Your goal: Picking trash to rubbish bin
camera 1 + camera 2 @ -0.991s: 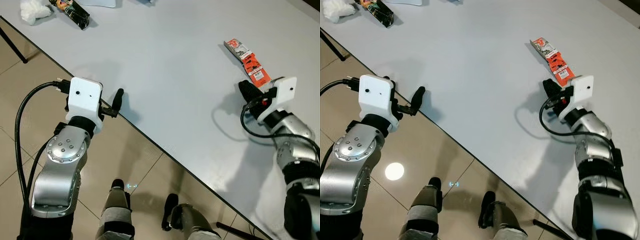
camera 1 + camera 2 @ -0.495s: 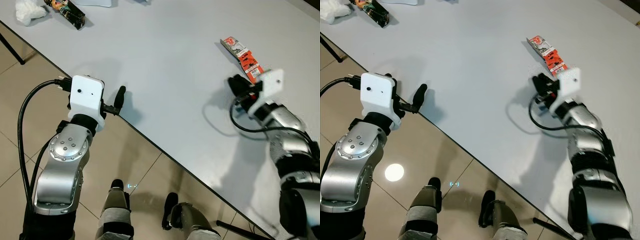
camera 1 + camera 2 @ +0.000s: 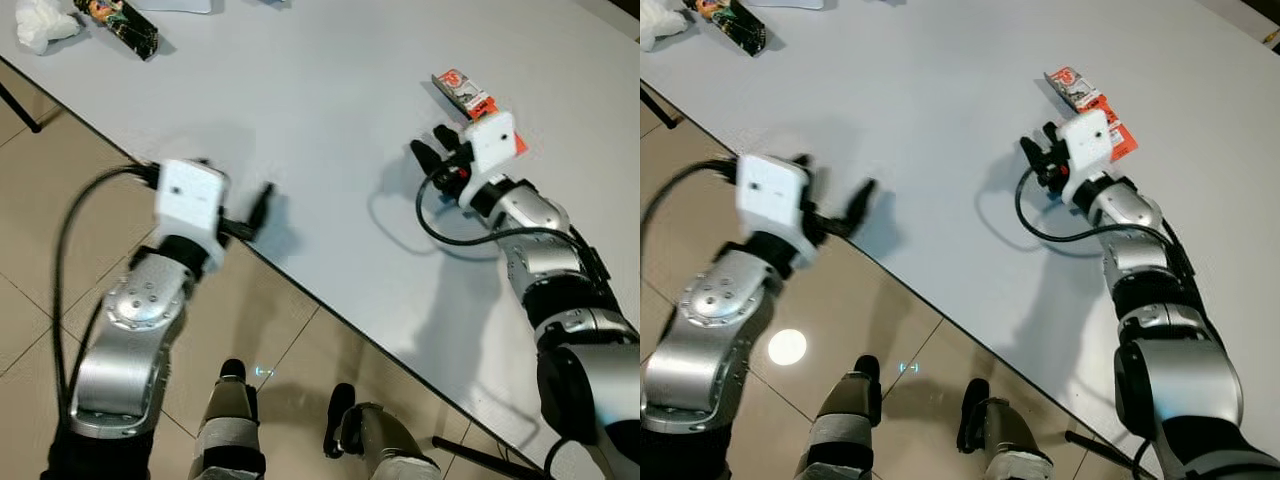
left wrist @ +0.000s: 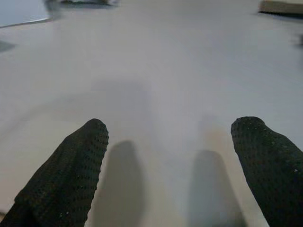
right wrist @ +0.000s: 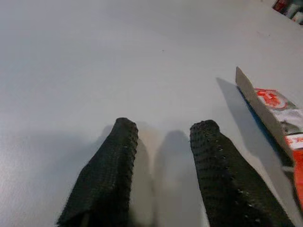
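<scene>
Pale grey counter over beige floor tiles, its edge running diagonally in front of you. Far left corner of the counter: a crumpled white tissue and, just beside it, a dark snack wrapper, both well apart from either arm. Left gripper sits at the counter's near edge with fingers spread wide and nothing between them; in the head views that arm is motion-blurred. Right of centre, the right gripper hovers low over bare counter with its fingers parted, a narrow gap, holding nothing. The task item nearest you, a flat red-and-white packet, lies on the counter just beside that gripper, off to one side of the fingers rather than between them; part of it is hidden behind the white wrist camera housing in the head views. Risks as I read it: close now and you pinch air, since the packet is off the gripper's line. It's flat on a smooth surface, so a sideways approach likely shoves it away instead of getting a finger under. The loose wrist cable looping above the counter could also drag. No bin visible.
</scene>
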You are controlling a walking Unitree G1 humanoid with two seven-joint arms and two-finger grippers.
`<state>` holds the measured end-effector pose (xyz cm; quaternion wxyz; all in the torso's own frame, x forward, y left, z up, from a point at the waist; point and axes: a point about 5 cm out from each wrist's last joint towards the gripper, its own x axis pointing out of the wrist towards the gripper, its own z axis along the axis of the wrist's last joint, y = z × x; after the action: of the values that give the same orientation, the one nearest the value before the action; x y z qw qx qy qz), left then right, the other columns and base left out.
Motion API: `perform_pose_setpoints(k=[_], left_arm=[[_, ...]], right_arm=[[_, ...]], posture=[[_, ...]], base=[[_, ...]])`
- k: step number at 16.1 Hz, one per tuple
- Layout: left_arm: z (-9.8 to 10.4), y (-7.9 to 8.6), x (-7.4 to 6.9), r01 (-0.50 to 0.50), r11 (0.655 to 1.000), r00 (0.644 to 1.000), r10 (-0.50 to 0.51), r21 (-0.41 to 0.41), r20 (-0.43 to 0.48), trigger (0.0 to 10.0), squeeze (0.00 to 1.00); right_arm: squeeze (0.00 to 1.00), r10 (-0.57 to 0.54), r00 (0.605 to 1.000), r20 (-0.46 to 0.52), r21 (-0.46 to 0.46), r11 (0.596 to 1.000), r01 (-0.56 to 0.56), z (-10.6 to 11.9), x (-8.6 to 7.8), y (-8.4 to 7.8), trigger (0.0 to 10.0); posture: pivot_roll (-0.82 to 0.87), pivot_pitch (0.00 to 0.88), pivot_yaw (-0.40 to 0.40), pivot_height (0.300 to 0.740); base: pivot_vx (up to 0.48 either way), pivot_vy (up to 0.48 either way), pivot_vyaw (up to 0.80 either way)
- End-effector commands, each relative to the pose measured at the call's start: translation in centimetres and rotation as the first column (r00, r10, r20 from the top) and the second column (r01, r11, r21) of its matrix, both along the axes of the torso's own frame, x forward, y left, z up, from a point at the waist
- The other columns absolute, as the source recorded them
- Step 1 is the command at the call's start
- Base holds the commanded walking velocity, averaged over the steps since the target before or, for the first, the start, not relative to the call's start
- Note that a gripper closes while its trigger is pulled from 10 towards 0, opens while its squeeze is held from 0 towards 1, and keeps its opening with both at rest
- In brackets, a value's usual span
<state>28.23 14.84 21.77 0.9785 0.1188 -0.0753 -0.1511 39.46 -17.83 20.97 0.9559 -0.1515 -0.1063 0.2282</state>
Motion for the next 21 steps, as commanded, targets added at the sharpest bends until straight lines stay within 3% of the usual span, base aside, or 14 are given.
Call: perform_pose_setpoints(k=[1,2,6,10,15,21], left_arm=[[-0.1,-0.4,-0.5,0.040,0.999,0.999,-0.040,0.005,-0.010,10.0,0.00],[-0.1,-0.4,-0.4,0.047,0.999,0.999,-0.047,0.009,-0.009,10.0,0.00],[0.2,-0.2,-0.3,0.050,0.999,0.999,-0.050,0.018,-0.005,10.0,0.00],[0.1,0.2,-1.0,0.043,0.998,0.999,-0.043,0.038,-0.010,10.0,0.00],[0.1,0.6,-1.3,0.023,0.999,1.000,-0.023,0.044,-0.008,10.0,0.00],[0.1,1.2,-1.7,0.002,0.999,1.000,-0.001,0.049,-0.020,10.0,0.00]], right_arm=[[0.00,-0.045,0.995,-0.088,-0.029,0.999,0.042,-2.3,-0.3,-0.9,10.0],[1.00,-0.058,0.994,-0.089,-0.018,0.998,0.056,-2.2,-0.3,-1.1,10.0],[1.00,-0.076,0.994,-0.084,-0.046,0.996,0.073,-2.0,-0.2,-1.6,10.0],[1.00,-0.092,0.996,-0.014,-0.151,0.984,0.089,-0.6,0.2,-1.6,10.0],[1.00,-0.135,0.991,0.027,-0.198,0.970,0.137,0.6,0.6,-1.9,10.0],[1.00,-0.279,0.960,0.008,-0.190,0.942,0.276,0.9,0.8,-4.2,10.0]], posture=[[0.55,0.396,-0.152,0.740],[0.55,0.396,-0.152,0.740],[0.55,0.399,-0.150,0.740],[0.59,0.417,-0.149,0.740],[0.60,0.426,-0.156,0.740],[0.62,0.437,-0.148,0.740]], base=[[0.000,0.000,0.00],[0.000,0.000,0.00],[0.000,0.000,0.00],[0.000,0.000,0.00],[0.000,0.000,0.00],[0.000,0.000,0.00]])
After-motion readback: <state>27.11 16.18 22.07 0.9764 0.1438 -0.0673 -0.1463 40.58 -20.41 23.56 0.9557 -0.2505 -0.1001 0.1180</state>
